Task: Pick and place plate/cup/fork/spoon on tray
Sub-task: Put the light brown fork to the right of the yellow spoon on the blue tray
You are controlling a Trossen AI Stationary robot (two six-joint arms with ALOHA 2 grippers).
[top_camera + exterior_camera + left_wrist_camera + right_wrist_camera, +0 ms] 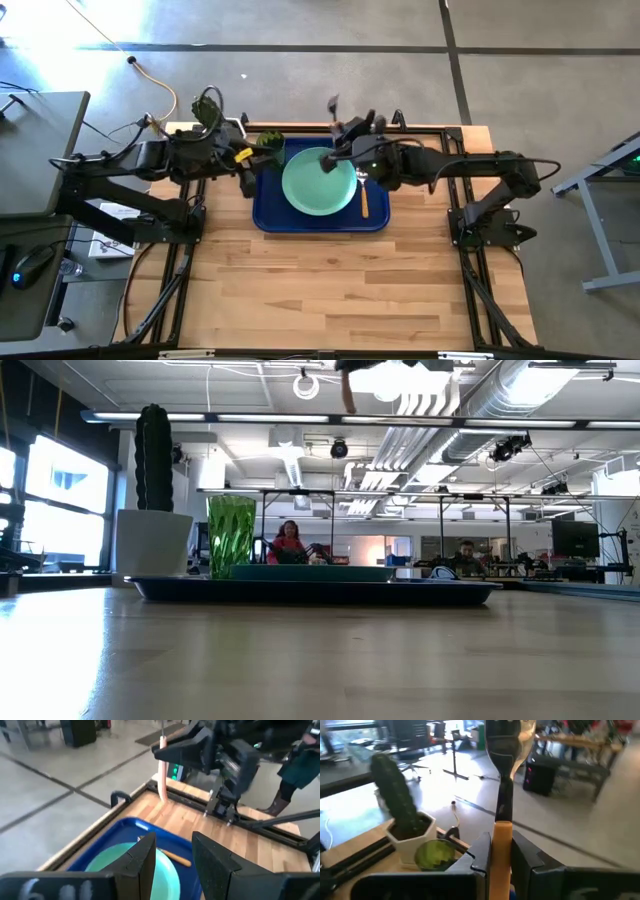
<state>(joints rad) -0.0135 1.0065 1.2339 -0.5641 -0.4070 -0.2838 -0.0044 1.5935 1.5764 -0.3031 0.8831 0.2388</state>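
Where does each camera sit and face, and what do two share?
High: overhead, looking straight down at the tray, both arms visible.
Low: tabletop height, facing level across toward the cup; hardly any arm.
Left wrist: on left arm, past open left gripper toward the plate.
Right wrist: on right arm, past right gripper clamping the fork.
Shared: both wrist views show the fork.

We take the wooden table (330, 285) as our landmark. Around it on all sides we see grey concrete floor (300, 25) crossed by dark lines, with bright light falling on the floor beyond the table's far left corner. Left of the table stands a grey desk (35, 150) with a computer mouse (33, 262). Looking level across the table, we see large bright windows (50, 500) at the left, ceiling ducts (470, 400) and strip lights overhead, and two seated people (290, 542) at benches far behind.
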